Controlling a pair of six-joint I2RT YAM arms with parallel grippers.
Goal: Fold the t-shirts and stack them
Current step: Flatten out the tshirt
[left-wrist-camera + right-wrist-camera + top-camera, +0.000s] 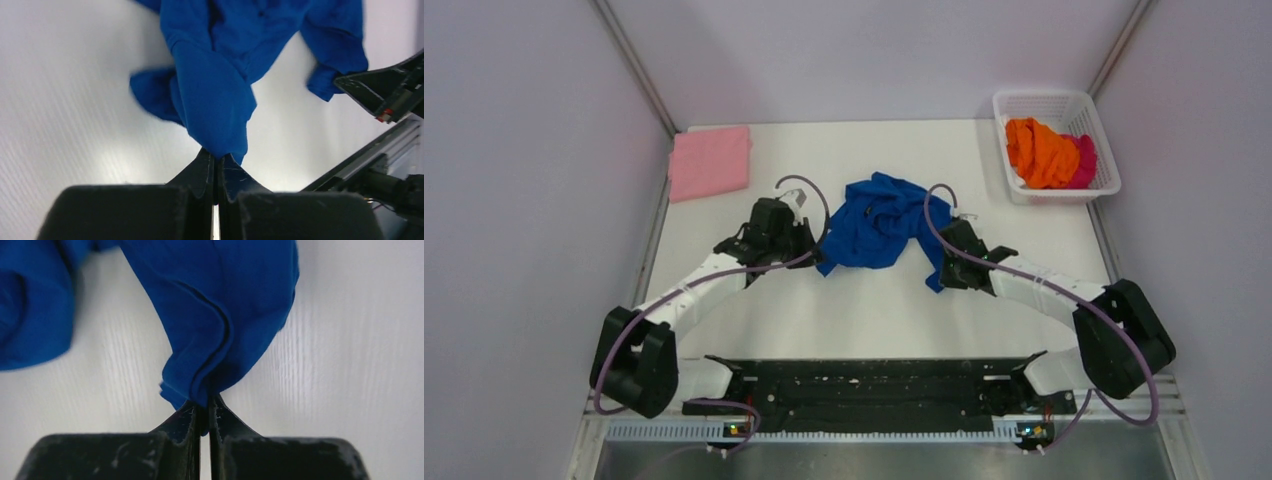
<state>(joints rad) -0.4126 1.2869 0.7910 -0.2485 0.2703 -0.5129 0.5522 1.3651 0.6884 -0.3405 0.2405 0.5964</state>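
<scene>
The royal blue t-shirt (881, 219) lies bunched in the middle of the table, its print hidden. My left gripper (812, 243) is at its left edge, shut on a fold of the blue cloth (215, 107); the gripper tips (216, 159) pinch the hem. My right gripper (944, 262) is at the shirt's lower right corner, shut on a layered edge of the same blue t-shirt (220, 315), with its tips (204, 404) closed on the cloth. A folded pink t-shirt (710, 161) lies at the back left. Orange (1040, 152) and magenta (1085, 162) t-shirts sit crumpled in the basket.
A white mesh basket (1027, 103) stands at the back right corner of the table (864, 320). Grey walls close in the left, back and right sides. A black rail with the arm bases (864, 385) runs along the near edge.
</scene>
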